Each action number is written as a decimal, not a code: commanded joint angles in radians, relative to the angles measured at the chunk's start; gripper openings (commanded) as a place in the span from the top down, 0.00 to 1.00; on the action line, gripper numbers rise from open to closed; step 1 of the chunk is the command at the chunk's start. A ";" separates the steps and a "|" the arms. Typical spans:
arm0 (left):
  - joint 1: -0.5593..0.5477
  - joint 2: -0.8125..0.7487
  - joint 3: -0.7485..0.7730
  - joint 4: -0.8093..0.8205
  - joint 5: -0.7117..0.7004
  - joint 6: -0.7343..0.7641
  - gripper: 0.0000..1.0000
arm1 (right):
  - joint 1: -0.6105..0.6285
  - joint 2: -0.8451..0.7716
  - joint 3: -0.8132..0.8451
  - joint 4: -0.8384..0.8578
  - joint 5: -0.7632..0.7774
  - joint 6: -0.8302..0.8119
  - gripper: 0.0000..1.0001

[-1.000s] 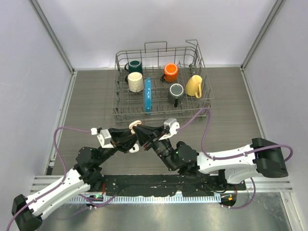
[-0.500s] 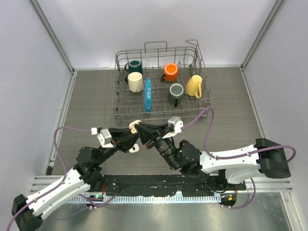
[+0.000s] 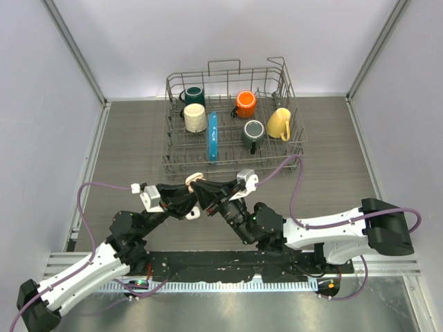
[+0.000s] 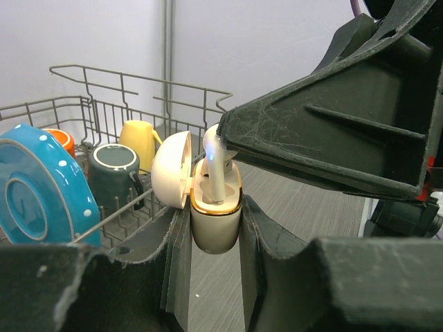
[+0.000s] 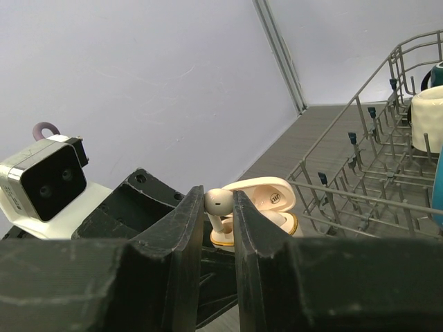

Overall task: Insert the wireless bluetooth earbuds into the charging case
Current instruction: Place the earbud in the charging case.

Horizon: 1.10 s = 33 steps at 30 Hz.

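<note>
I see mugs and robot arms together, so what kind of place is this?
Probably a robot test booth, not a kitchen: plain pale walls box in a grey wood-grain table, a white-and-black left arm and right arm are bolted at its edge, and a grey wire dish rack stands on it.

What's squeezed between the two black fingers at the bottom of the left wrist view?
The cream charging case, lid open, with an earbud stem-down in it. The left wrist view shows it best.

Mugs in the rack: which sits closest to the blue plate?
The cream mug, just left of the blue plate in the top view; the grey mug on its right stands farther off.
</note>
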 commanded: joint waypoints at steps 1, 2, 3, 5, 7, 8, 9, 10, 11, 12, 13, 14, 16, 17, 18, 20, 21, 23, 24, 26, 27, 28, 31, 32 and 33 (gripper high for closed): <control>-0.003 -0.016 0.027 0.068 -0.022 -0.003 1.00 | -0.003 -0.003 -0.020 0.022 0.005 0.028 0.99; -0.003 -0.016 0.027 0.070 -0.024 -0.002 1.00 | -0.001 -0.006 -0.025 0.017 0.005 0.041 0.99; -0.003 -0.015 0.027 0.070 -0.024 -0.003 1.00 | -0.003 -0.011 -0.028 0.012 0.006 0.045 0.99; -0.003 -0.015 0.028 0.071 -0.024 -0.002 1.00 | -0.003 -0.014 -0.045 0.009 0.014 0.056 0.99; -0.003 -0.015 0.028 0.073 -0.027 -0.002 1.00 | -0.003 -0.017 -0.051 0.009 0.017 0.056 0.99; -0.003 -0.015 0.028 0.073 -0.026 -0.002 1.00 | -0.003 -0.018 -0.054 0.012 0.023 0.055 0.99; -0.003 -0.015 0.028 0.073 -0.024 -0.002 1.00 | -0.003 -0.018 -0.055 0.017 0.029 0.055 0.99; -0.003 -0.015 0.028 0.073 -0.022 -0.002 1.00 | -0.003 -0.015 -0.052 0.018 0.035 0.050 0.99; -0.003 -0.016 0.030 0.073 -0.022 -0.002 1.00 | -0.003 -0.014 -0.051 0.021 0.039 0.048 0.99; -0.003 -0.015 0.030 0.073 -0.018 -0.002 1.00 | -0.001 -0.011 -0.049 0.029 0.039 0.036 0.99; -0.003 -0.015 0.030 0.073 -0.016 -0.002 1.00 | -0.003 -0.008 -0.045 0.032 0.039 0.032 0.99; -0.003 -0.016 0.030 0.073 -0.015 -0.002 1.00 | -0.004 -0.005 -0.040 0.032 0.039 0.027 0.99; -0.003 -0.016 0.028 0.074 -0.003 -0.002 1.00 | -0.004 0.000 -0.029 0.035 0.039 0.018 0.99; -0.002 -0.019 0.027 0.079 0.004 0.000 1.00 | -0.006 0.005 -0.026 0.035 0.039 0.015 0.99; -0.003 -0.019 0.024 0.080 0.007 -0.003 1.00 | -0.006 0.006 -0.025 0.041 0.037 0.012 0.99; -0.003 -0.021 0.021 0.085 0.013 -0.005 1.00 | -0.007 0.008 -0.022 0.044 0.037 0.007 0.99; -0.003 -0.024 0.019 0.086 0.013 -0.006 1.00 | -0.009 0.006 -0.022 0.044 0.036 0.005 0.99; -0.003 -0.025 0.018 0.086 0.011 -0.008 1.00 | -0.010 0.003 -0.020 0.040 0.036 0.005 0.99; -0.003 -0.028 0.016 0.086 0.010 -0.008 1.00 | -0.010 0.000 -0.022 0.034 0.036 0.005 0.99; -0.003 -0.030 0.016 0.088 0.007 -0.006 1.00 | -0.010 -0.003 -0.025 0.023 0.023 0.013 0.99; -0.003 -0.028 0.016 0.088 0.002 -0.006 1.00 | -0.010 -0.008 -0.025 0.003 0.019 0.021 0.99; -0.003 -0.028 0.016 0.089 -0.001 -0.005 1.00 | -0.010 -0.012 -0.026 -0.009 0.010 0.027 0.99; -0.003 -0.030 0.019 0.090 -0.010 0.000 1.00 | -0.010 -0.025 -0.026 -0.073 -0.017 0.054 0.99; -0.003 -0.031 0.022 0.088 -0.015 0.001 1.00 | -0.010 -0.029 -0.026 -0.089 -0.023 0.062 0.99; -0.003 -0.031 0.022 0.086 -0.016 0.003 1.00 | -0.010 -0.035 -0.026 -0.112 -0.026 0.068 0.99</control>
